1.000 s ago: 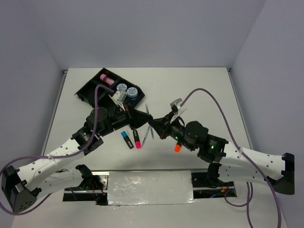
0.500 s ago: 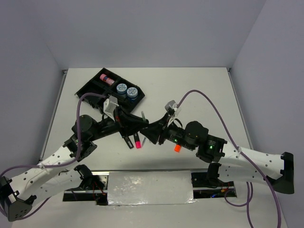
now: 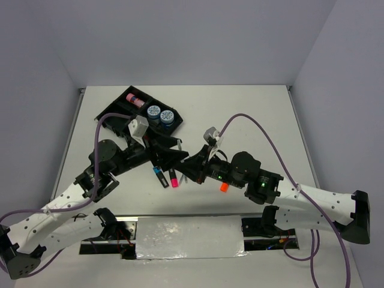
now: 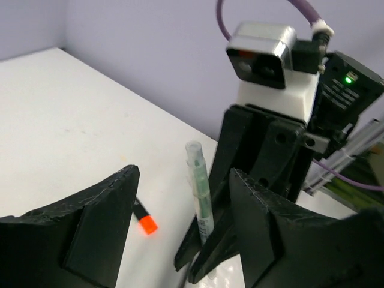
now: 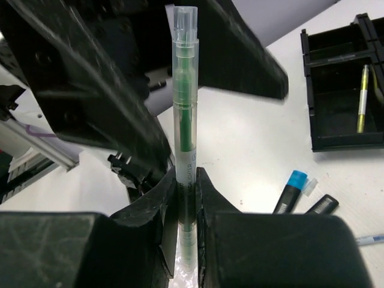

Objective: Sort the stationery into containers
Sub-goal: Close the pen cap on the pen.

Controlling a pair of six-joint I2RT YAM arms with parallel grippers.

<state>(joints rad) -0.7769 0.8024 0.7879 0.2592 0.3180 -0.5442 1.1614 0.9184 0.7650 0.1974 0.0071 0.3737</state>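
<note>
My right gripper (image 5: 186,180) is shut on a thin clear pen with a green core (image 5: 185,120), which stands upright between the fingers. My left gripper (image 4: 185,177) faces it, open, one jaw on each side of the same green pen (image 4: 200,192) without touching it. In the top view the two grippers meet nose to nose, left gripper (image 3: 174,157) and right gripper (image 3: 191,165). Blue (image 3: 159,176), pink (image 3: 173,179) and orange (image 3: 223,186) highlighters lie on the table below them. The black tray (image 3: 117,111) at the far left holds two blue tubs (image 3: 154,111) and a pink-capped tube (image 3: 134,99).
A yellow pen (image 5: 362,99) lies in one tray compartment (image 5: 345,144). The blue highlighter (image 5: 289,192) rests just left of my right fingers. Purple cables arch over both arms. Grey walls close the table at the back and sides.
The right gripper has slid left to meet the left gripper and is now closed on the green pen. The left arm's elbow has drawn back and its jaws have opened.
</note>
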